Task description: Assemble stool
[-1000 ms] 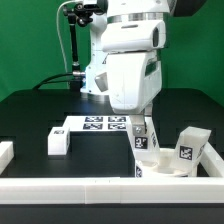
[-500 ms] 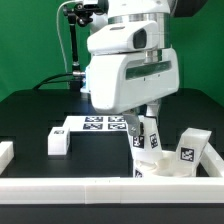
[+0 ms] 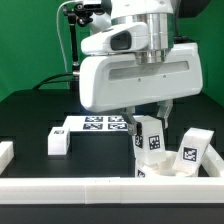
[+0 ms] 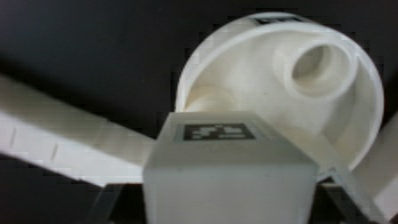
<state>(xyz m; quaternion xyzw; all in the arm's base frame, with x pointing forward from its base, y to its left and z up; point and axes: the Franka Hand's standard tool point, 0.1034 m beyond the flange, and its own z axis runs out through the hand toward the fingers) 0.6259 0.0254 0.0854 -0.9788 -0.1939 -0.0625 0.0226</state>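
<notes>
The gripper (image 3: 150, 120) is holding one leg (image 3: 150, 140) upright with its end in a socket of the seat (image 3: 163, 168), which is lying flat against the front rail (image 3: 90, 186). In the wrist view the fingers (image 4: 118, 204) are showing as dark tips either side of the leg, so they're prob. clamping it. The contact itself is hidden behind the leg body. The socket hole (image 4: 322, 70) sitting beyond the leg's end is another, empty one; the leg is already in its own and being turned.

What I'm judging could go wrong:
- The leg end is sitting in a socket of the seat. Turning it crooked risks jamming it in the socket and tilting the leg in the fingers.
- The rails are backing the seat on two sides only. A sideways push from the leg could slide the seat away from the rails and shift the hole.
- A second leg (image 3: 190, 150) is standing tilted in the seat on the exterior view's right. A nudged seat, or the bulky wrist swinging over, could knock it loose.
- If the leg is sitting even slightly crooked in the grip, it may be entering the hole at an angle and binding when turned.

The third leg (image 3: 57, 142) and the marker board (image 3: 95, 124) are lying well apart from the seat on the exterior view's left, so they're posing no risk.
</notes>
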